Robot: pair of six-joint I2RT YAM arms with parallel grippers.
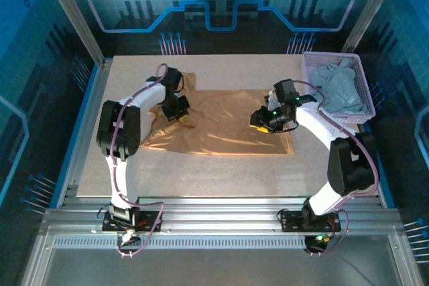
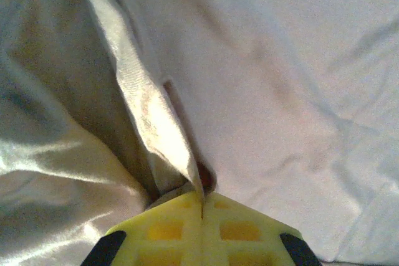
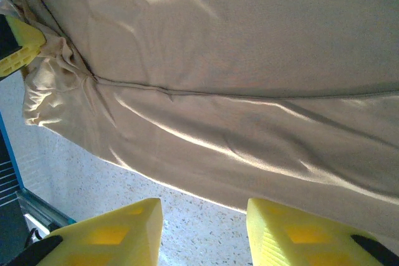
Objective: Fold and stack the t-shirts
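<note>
The tan short-sleeved cloth t-shirt point(image 1: 228, 125) lies flat on the speckled table point(image 1: 201, 175), long axis left-right between the 2 arms: the left gripper point(image 2: 201, 207) pinches a fold at its left end, the right gripper point(image 3: 203, 210) hangs spread near its right end.

Top view: shirt point(image 1: 221, 122) is spread flat mid-frame, at centre of table point(image 1: 201, 179). Basket point(image 1: 366, 88) is set at upper right, on the table's far corner, with second shirt point(image 1: 338, 88) piled in it. On the shirt's left part, left gripper point(image 1: 181, 118) is set down, a fold pinched in its jaws. Right gripper point(image 1: 260, 122) is held over the shirt's right part, left of the basket.
</note>
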